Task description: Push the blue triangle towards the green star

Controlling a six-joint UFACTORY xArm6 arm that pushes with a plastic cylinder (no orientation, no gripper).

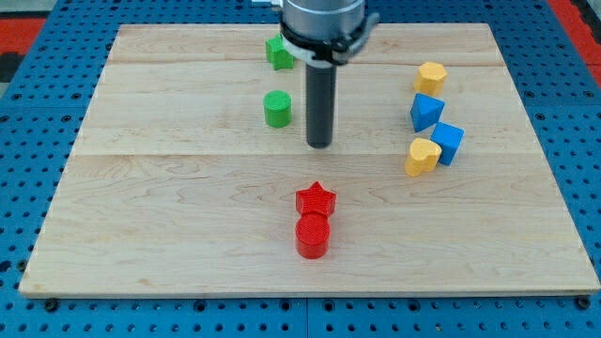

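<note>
1. Wooden surface [169, 235], pale planks, carries all the blocks. I use my tip [319, 145] as the landmark for every place below.
2. Blue triangle [426, 112], as I read the shape, lies well off to the view's right of my tip and slightly higher. A blue cube [448, 143] sits just beside it, lower right. Which of the two blue blocks is the triangle is a judgement; the outlines are small.
3. Green star [278, 53] lies up and to the view's left of my tip, near the surface's top edge, partly behind the arm's head. A green cylinder [276, 109] stands just left of my tip, not touching it.
4. Yellow blocks: one yellow hexagon-like block [431, 76] far right and above; one yellow heart [423, 156] far right, about level with my tip, touching or nearly touching the blue cube.
5. Red star [315, 199] and red cylinder [312, 236] lie below my tip, the two touching each other.
6. Progress, judged: nothing done yet. Blue triangle and green star are well apart, with my tip between them.
7. Left to do: bring my tip round to the right side of the blue triangle, then push it left and upward, clear of the green cylinder.
8. Fingers: none on this rig, so neither apart nor together. The rod holds nothing and my tip touches no block.
</note>
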